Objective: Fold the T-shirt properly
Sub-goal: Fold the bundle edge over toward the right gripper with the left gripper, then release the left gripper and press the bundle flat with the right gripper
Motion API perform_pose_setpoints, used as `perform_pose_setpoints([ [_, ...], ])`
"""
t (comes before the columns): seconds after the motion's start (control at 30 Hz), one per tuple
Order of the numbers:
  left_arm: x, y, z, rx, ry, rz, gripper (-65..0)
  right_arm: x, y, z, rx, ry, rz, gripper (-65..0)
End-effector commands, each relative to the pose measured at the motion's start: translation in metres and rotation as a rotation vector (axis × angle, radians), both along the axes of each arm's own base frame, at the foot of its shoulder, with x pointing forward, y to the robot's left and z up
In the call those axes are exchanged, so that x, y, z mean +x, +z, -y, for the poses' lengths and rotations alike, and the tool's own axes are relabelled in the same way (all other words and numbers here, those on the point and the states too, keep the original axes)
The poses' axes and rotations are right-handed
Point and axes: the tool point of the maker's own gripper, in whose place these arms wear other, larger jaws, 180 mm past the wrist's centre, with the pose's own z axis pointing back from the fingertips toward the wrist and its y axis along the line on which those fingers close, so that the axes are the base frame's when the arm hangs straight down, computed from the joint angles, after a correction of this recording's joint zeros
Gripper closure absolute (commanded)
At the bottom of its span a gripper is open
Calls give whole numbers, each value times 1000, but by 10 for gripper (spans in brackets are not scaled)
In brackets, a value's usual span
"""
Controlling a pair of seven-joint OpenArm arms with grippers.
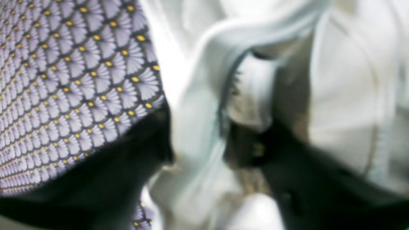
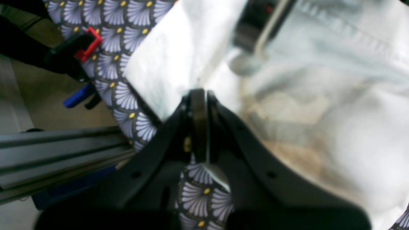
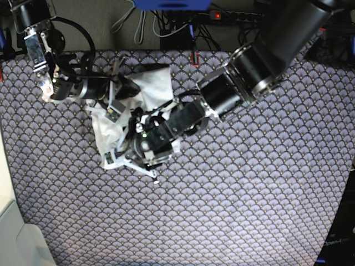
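The white T-shirt (image 3: 158, 80) lies bunched and crumpled at the back left of the table. In the base view my right gripper (image 3: 125, 88) reaches in from the left onto the heap's upper part. Seen from the right wrist, that gripper (image 2: 199, 92) is shut, with a thin edge of the T-shirt (image 2: 319, 80) pinched between its fingers. My left gripper (image 3: 145, 145) comes from the upper right down onto the heap's lower edge. In the blurred left wrist view this gripper (image 1: 201, 137) has its black fingers apart, and a hemmed fold of the T-shirt (image 1: 345, 95) runs loosely between them.
A grey fan-patterned cloth (image 3: 249, 210) with yellow dots covers the table. Cables and a power strip (image 3: 233, 15) lie behind the back edge. A red and blue clamp (image 2: 89, 44) and a metal rail (image 2: 57, 150) sit at the table's side.
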Motion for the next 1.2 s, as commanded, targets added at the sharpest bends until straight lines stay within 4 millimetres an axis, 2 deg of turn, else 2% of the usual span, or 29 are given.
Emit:
perform_pose_setpoints([
  [0.0, 12, 24, 14, -42, -15, 51, -358, 5, 6, 3, -6, 5, 27, 0],
  [0.1, 13, 27, 16, -44, -18, 58, -468, 5, 6, 3, -6, 5, 27, 0],
  [0.2, 17, 31, 15, -45, -15, 70, -527, 5, 6, 3, -6, 5, 27, 0],
  [0.37, 32, 54, 15, -82, 4, 115, -532, 6, 6, 3, -6, 4, 27, 0],
  [0.47, 56, 87, 5, -141, 76, 194, -532, 7, 7, 3, -6, 4, 30, 0],
  [0.57, 78, 120, -13, -190, 155, 286, -532, 8, 8, 3, -6, 4, 33, 0],
  [0.67, 90, 143, -38, -208, 247, 341, -531, 9, 8, 3, -6, 4, 34, 0],
  [0.77, 92, 167, -72, -215, 360, 389, -530, 10, 9, 3, -4, 5, 37, 0],
  [0.87, 79, 169, -121, -175, 478, 390, -525, 10, 11, 2, -3, 6, 43, 0],
  [0.93, 65, 161, -153, -130, 551, 371, -471, 14, 19, 0, -1, 18, 73, 0],
  [1.03, 41, 145, -208, -54, 682, 326, -267, 22, 41, -1, 8, 24, 145, 0],
  [1.13, 12, 123, -278, 25, 866, 253, -22, 34, 68, 6, 8, -3, 235, 0],
  [1.17, 3, 116, -296, 35, 912, 238, 0, 37, 74, 8, 8, -10, 256, 0],
])
